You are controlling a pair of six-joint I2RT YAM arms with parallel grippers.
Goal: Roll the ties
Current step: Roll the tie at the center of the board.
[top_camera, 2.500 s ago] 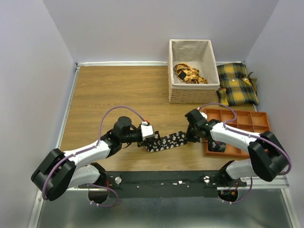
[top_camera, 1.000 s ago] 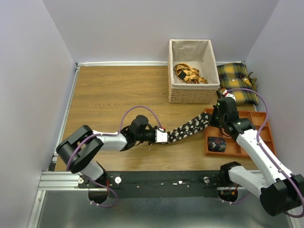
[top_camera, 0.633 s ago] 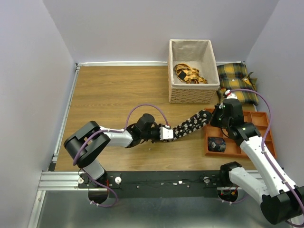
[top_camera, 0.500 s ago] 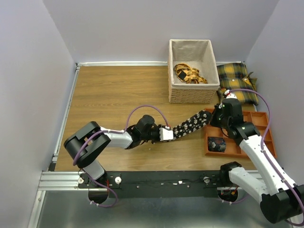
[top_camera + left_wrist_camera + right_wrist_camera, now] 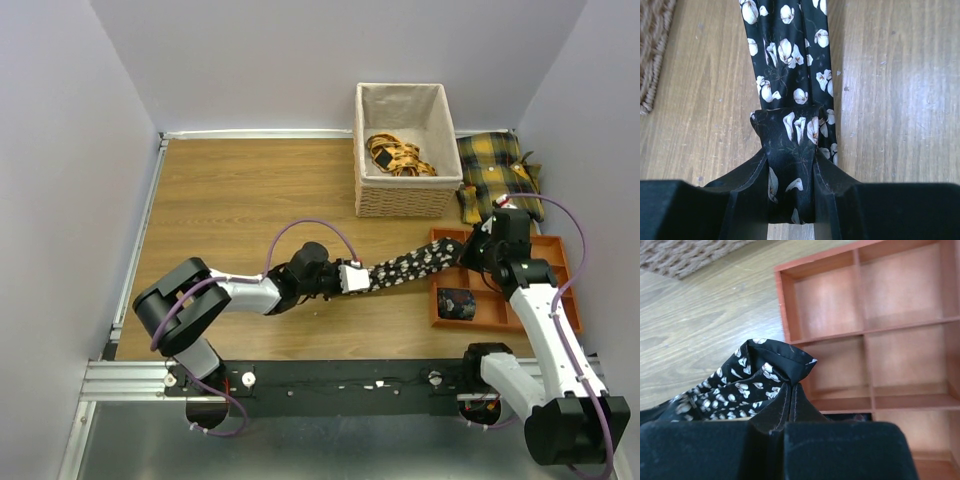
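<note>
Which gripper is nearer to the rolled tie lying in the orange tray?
Right. The right gripper hovers above the tray just beyond the rolled tie; the left gripper is off the tray, farther to its left.

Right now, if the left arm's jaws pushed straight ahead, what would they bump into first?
The flowered tie they grip, stretched straight ahead; it would likely bunch up. Beyond it, probably the right jaws over the orange tray, though depth is unclear.

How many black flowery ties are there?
2. A stretched tie spans left pincer to right pincer; a rolled tie sits in the orange tray. Others may hide in the basket.
</note>
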